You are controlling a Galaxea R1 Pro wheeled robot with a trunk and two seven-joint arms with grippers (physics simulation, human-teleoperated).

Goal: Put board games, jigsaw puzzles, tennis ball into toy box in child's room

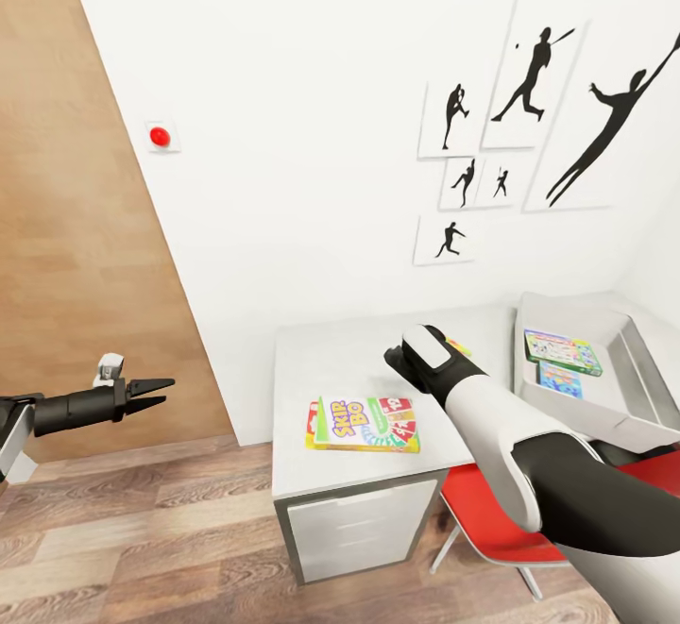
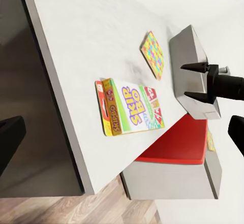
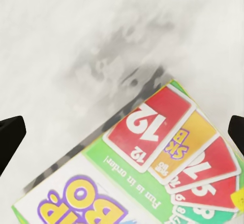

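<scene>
My right claw hung over the Skip-Bo box

The Skip-Bo box [image 1: 363,424] lay flat near the front edge of the table [image 1: 312,360], well apart from the toy box [image 1: 619,336], which already held two game boxes. My right claw [image 2: 197,82] was spread wide and empty; my left claw [image 1: 151,394] waited off to the side, also wide open, holding nothing. I thought I should come straight down, line up with the box's short sides, and pinch firmly.
</scene>
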